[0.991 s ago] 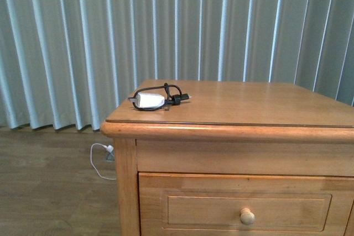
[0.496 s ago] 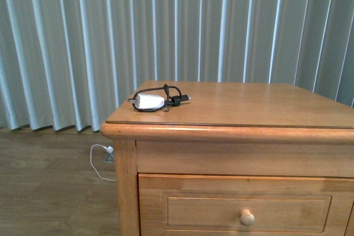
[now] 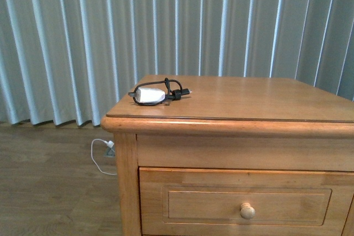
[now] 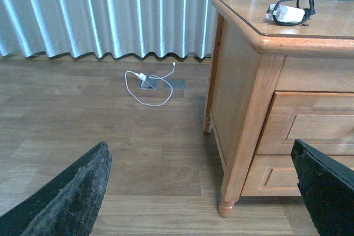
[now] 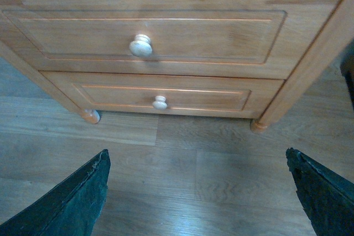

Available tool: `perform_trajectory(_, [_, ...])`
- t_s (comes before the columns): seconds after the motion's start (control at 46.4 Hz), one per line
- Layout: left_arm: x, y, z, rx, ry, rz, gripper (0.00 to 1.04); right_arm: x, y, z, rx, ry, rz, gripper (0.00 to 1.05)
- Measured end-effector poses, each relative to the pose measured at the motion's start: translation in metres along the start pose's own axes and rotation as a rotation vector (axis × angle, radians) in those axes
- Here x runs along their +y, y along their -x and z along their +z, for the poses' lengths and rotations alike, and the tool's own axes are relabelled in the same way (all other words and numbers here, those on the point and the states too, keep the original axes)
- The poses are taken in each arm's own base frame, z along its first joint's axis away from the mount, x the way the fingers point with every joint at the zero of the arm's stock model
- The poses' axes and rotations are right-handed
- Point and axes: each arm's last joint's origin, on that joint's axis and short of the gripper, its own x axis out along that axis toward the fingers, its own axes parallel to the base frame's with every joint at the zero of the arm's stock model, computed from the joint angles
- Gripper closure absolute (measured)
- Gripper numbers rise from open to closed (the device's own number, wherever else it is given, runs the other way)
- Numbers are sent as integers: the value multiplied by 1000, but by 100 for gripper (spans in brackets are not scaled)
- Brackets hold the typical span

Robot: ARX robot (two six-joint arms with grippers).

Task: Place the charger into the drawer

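Note:
The charger (image 3: 150,95), a small white block with a looped black cable, lies on the left front part of the wooden cabinet top (image 3: 260,100); it also shows in the left wrist view (image 4: 287,13). The drawer (image 3: 246,202) with a round pale knob (image 3: 247,211) is shut below the top; it also shows in the right wrist view (image 5: 144,40). My left gripper (image 4: 204,192) is open and empty, low over the floor left of the cabinet. My right gripper (image 5: 199,192) is open and empty, low in front of the drawers. Neither gripper shows in the front view.
A second, lower drawer (image 5: 160,96) is shut under the first. A thin white cord with a plug (image 4: 146,84) lies on the wooden floor by the curtain (image 3: 83,42). The cabinet's front left leg (image 4: 227,205) stands near my left gripper.
The front view has shifted slightly: the cabinet top and charger sit a little higher in the frame. The charger has not moved on the top.

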Motion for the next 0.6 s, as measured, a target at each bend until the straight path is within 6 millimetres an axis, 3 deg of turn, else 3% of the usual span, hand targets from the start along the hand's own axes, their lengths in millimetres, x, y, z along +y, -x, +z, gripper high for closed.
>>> perform_trajectory(0.215, [0, 0, 0, 0, 0, 0, 6, 28, -41, 16, 34, 27, -4, 9])
perform_trajectory(0.603, [0, 0, 0, 0, 0, 0, 6, 60, -106, 14, 61, 49, -79, 9])
